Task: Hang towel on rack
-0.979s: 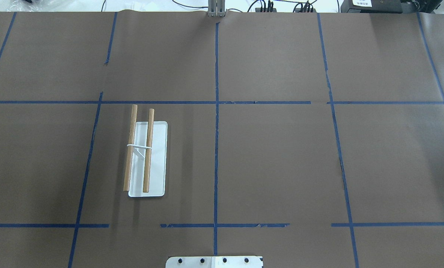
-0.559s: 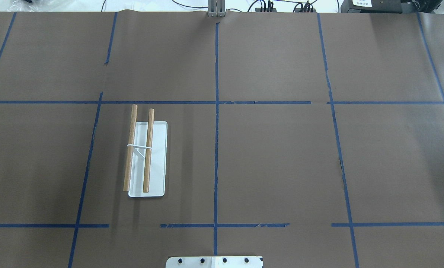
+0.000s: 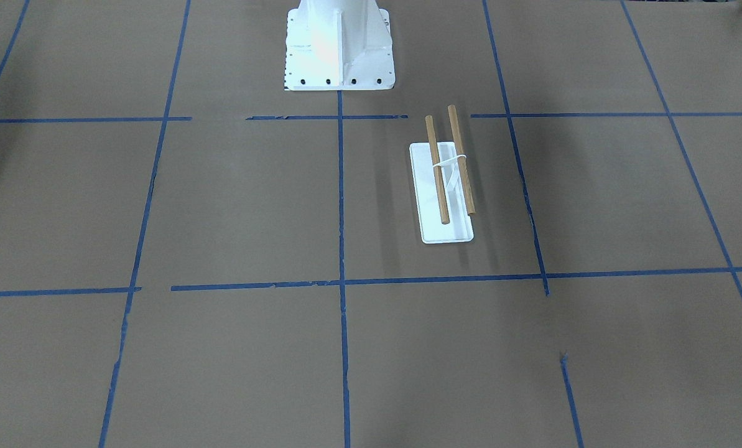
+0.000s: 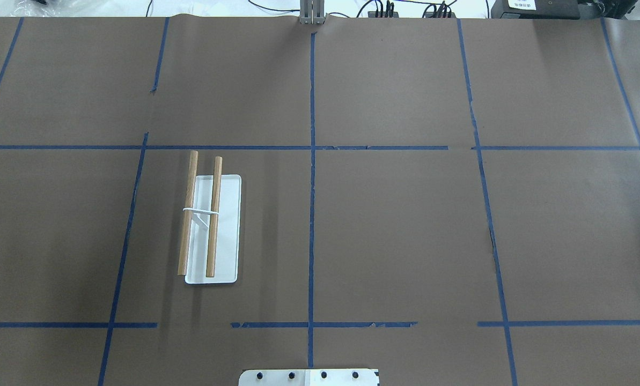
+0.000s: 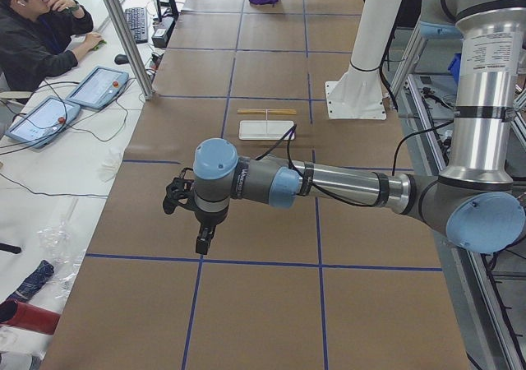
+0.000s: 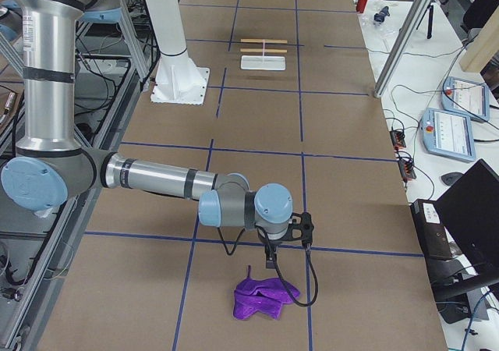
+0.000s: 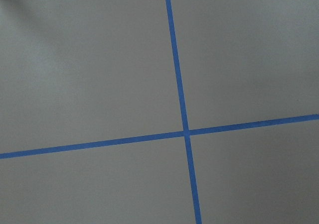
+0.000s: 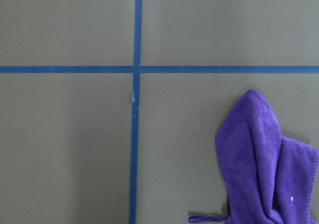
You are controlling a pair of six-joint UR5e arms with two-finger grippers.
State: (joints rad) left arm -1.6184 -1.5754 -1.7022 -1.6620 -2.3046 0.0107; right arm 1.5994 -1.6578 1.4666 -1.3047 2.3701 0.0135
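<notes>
The rack [image 4: 213, 214] stands left of the table's middle, with two wooden dowels over a white base [image 4: 228, 241]. It also shows in the front view [image 3: 437, 174] and both side views [image 5: 267, 112] [image 6: 263, 51]. Nothing hangs on it. The purple towel [image 6: 265, 299] lies crumpled at the table's far right end and shows in the right wrist view [image 8: 269, 159], with its loop tag [image 8: 204, 218] at the bottom edge. My right gripper [image 6: 270, 261] hovers just above and beside the towel. My left gripper [image 5: 202, 242] hangs over bare table at the left end. I cannot tell whether either is open or shut.
The white bolted pedestal [image 3: 338, 43] stands at the robot's side of the table. Blue tape lines [image 7: 185, 132] cross the brown table cover. An operator [image 5: 33, 33] sits beyond the far edge with tablets [image 5: 97, 86]. A metal post [image 5: 123, 33] rises at that edge.
</notes>
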